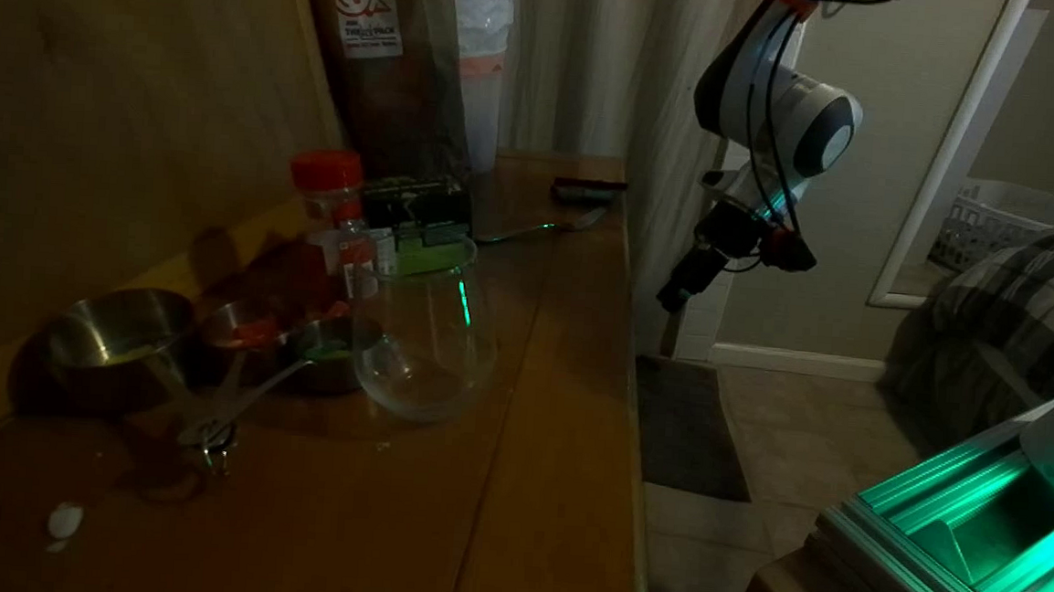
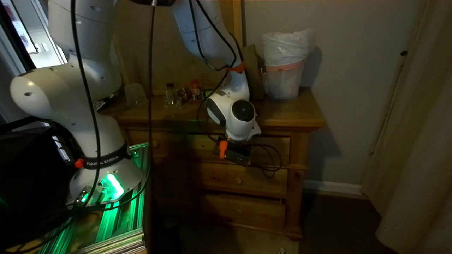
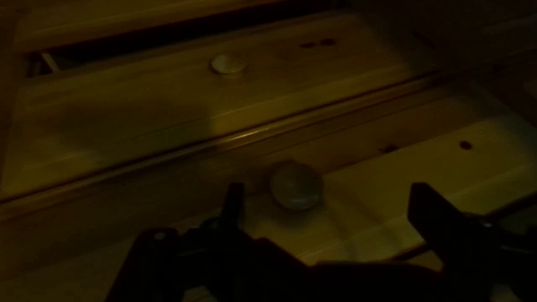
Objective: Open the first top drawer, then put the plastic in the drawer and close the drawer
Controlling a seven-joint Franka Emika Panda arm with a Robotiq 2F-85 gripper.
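Observation:
The top drawer of the wooden dresser looks shut in an exterior view, partly hidden by the arm. Its round knob shows in the dark wrist view, which seems to stand upside down. My gripper is open, with one finger on each side of the knob, nearer the left one. It holds nothing and no contact with the knob shows. The gripper also appears beside the dresser's front edge in an exterior view. I cannot tell which item is the plastic; a clear cup-like container stands on the dresser top.
A middle drawer and a bottom drawer lie below; a dark gap runs between them. On top are a clear glass, metal measuring cups, a red-lidded jar, a fork, a paper bag and a lined bin.

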